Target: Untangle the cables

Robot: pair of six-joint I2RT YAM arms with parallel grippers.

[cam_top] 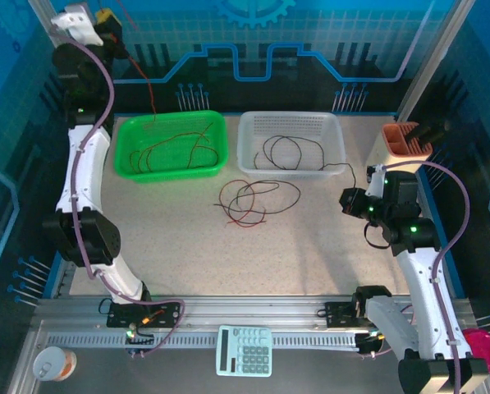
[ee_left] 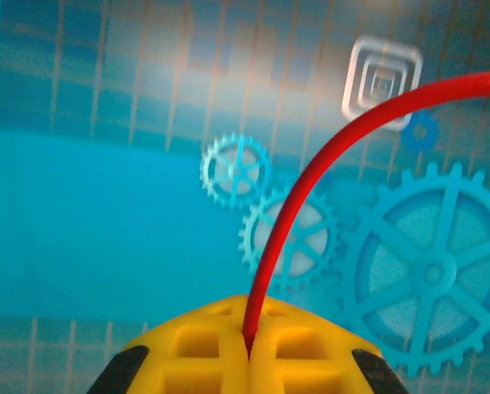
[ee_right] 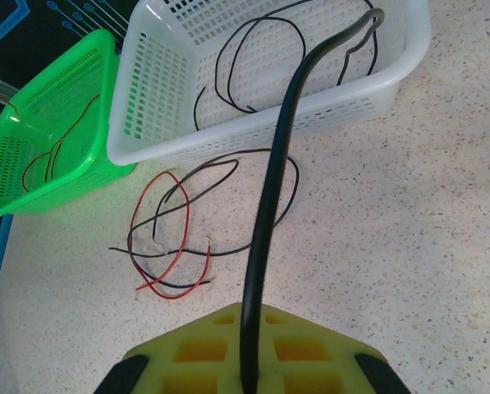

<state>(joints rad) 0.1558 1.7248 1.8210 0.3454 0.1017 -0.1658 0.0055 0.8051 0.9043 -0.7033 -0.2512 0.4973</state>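
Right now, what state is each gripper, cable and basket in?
Left gripper, fingers shut on the red cable, raised high.
Right gripper, fingers shut on the black cable.
Red cable, strung down into the green basket.
Black cable, running over the white basket's rim.
Green basket, upright, holding cable loops.
White basket, upright, holding black loops.
Loose cables, red and black tangled together.

Glossy plastic basket [ee_right: 150, 94], speckled matt table [ee_right: 409, 246]
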